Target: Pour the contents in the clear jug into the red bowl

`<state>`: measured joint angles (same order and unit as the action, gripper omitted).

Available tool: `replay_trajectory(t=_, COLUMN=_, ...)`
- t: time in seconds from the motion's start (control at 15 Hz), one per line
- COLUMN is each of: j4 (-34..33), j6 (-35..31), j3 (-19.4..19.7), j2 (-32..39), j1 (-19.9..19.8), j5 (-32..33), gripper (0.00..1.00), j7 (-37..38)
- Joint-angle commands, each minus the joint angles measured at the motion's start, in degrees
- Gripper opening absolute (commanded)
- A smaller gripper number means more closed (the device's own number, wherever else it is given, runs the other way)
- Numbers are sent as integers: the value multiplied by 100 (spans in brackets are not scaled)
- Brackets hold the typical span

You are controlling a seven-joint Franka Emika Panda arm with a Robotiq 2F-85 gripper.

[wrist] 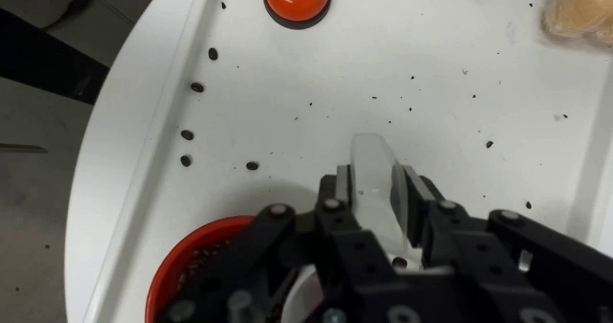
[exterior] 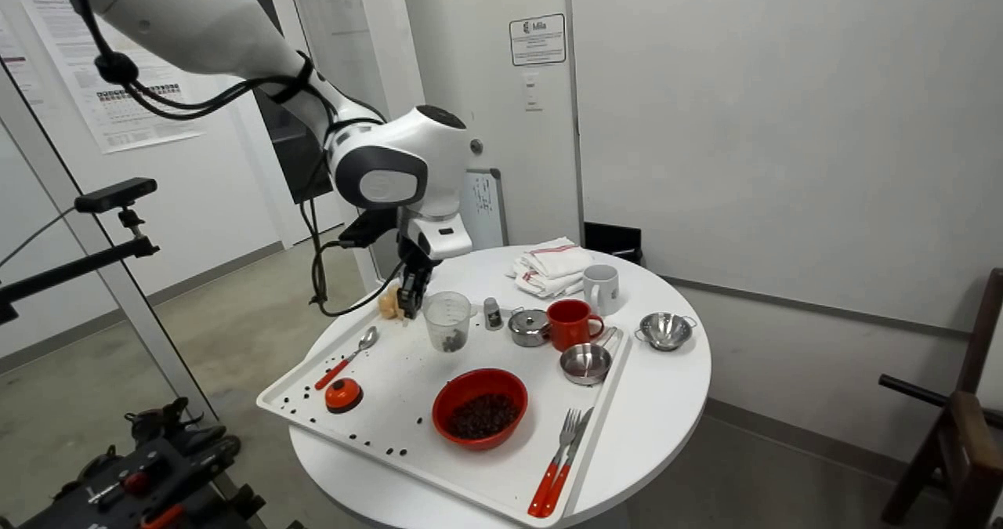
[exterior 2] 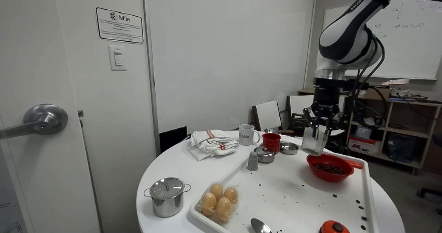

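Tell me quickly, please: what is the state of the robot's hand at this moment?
Hand: closed, holding the jug, apparently by its handle.

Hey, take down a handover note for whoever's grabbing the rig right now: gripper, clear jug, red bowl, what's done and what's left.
Gripper: closed on the clear jug.
Jug: held up off the tray, near the red bowl; dark bits show low through its wall, probably leftover beans.
Red bowl: on the tray.
Done: plenty of dark beans lie in the bowl. Stray beans lie on the tray.
Left: likely tip out whatever remains, then set the jug down.
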<state>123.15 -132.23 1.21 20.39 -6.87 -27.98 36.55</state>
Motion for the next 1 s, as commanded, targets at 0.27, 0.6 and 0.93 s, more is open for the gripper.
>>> replay_trajectory(t=0.27, j4=201, j6=283, j3=317, j2=-183, j1=-72, j5=-422, gripper=27, j7=-340)
replay_trajectory(t=0.6, j4=-276, j6=1004, j3=253, j2=234, j1=-36, j5=-336, gripper=10, j7=-266)
replay_trajectory(t=0.93, j4=-1115, j6=2444, j3=347, j2=820, j1=-359, j5=-780, gripper=10, j7=-298)
